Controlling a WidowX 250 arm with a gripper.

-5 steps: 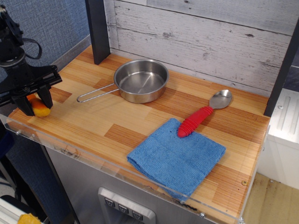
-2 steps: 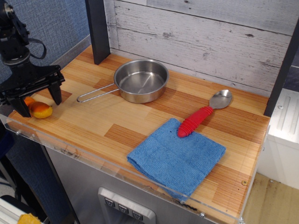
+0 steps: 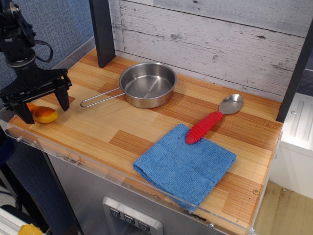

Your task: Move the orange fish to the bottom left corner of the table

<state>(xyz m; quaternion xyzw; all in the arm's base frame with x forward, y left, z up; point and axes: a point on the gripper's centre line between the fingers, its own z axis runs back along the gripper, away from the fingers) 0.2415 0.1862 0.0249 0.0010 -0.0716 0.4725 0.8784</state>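
One view covers the whole scene, looking down and across a wood-plank counter point(image 3: 122, 132) with a clear acrylic rim along its front edge. At the near left corner of the counter lies the orange fish point(image 3: 44, 114), a small orange and yellow toy resting flat on the planks, close to the left edge and just behind the front rim. The gripper point(image 3: 43, 100) hangs over that same corner, black, with its fingers point(image 3: 62, 97) spread wide and pointing down; one finger stands on each side of the fish, and the left one partly hides the toy's far end. The fingers hold nothing, and the fish sits on the wood between them, apart from the right-hand finger; whether the left one touches it cannot be told. A black cable loops beside the arm above the gripper.

Toward the back edge, left of the middle, a steel pan point(image 3: 147, 84) stands upright, its wire handle reaching out toward the left edge. A dark post point(image 3: 101, 32) rises from the back left corner. Near the front edge, right of the middle, a blue cloth point(image 3: 183, 165) lies folded and flat. A red-handled spoon point(image 3: 214, 119) lies with the end of its handle resting on the cloth's back corner and its metal bowl pointing toward the back right corner
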